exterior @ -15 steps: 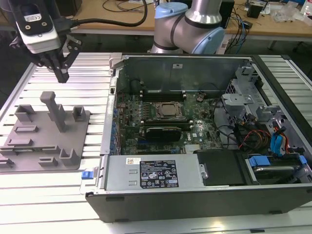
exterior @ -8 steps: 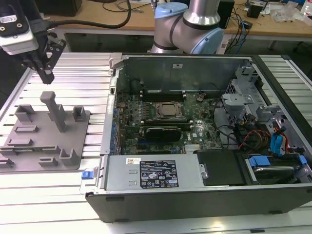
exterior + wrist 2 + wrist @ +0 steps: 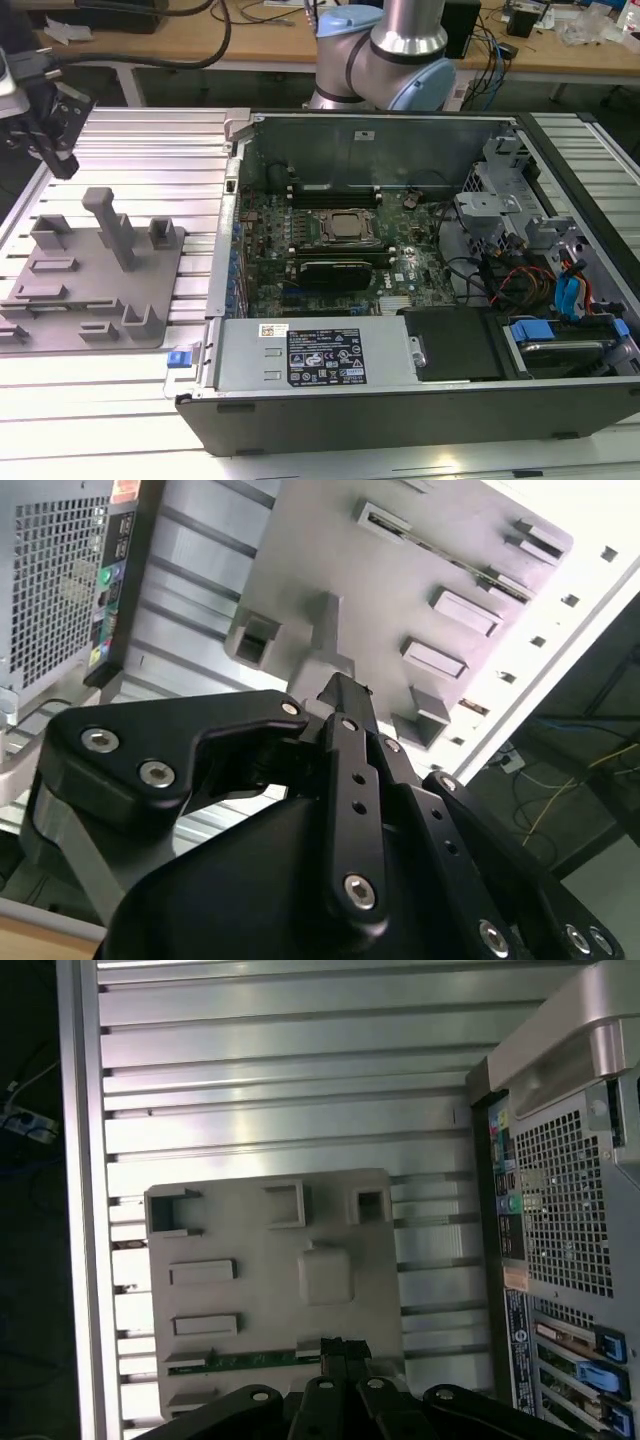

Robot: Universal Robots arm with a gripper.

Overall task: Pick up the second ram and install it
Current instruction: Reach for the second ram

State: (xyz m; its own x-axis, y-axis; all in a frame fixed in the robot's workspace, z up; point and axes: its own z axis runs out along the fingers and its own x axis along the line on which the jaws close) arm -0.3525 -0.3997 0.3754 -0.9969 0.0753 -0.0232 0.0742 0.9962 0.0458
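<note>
The gripper [image 3: 335, 1348] is hovering over the fixture [image 3: 250, 1260], seemingly pinched narrow and empty. The ram [image 3: 240, 1361] is lying in its slot close by. Grasping is going to need it opened.

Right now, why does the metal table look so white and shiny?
Light bounces off bare metal: in the exterior view the ribbed metal table glares white near the bottom; in the first wrist view bright bands streak the table, while the grey fixture plate stays dull; in the second wrist view its edge washes out.
</note>
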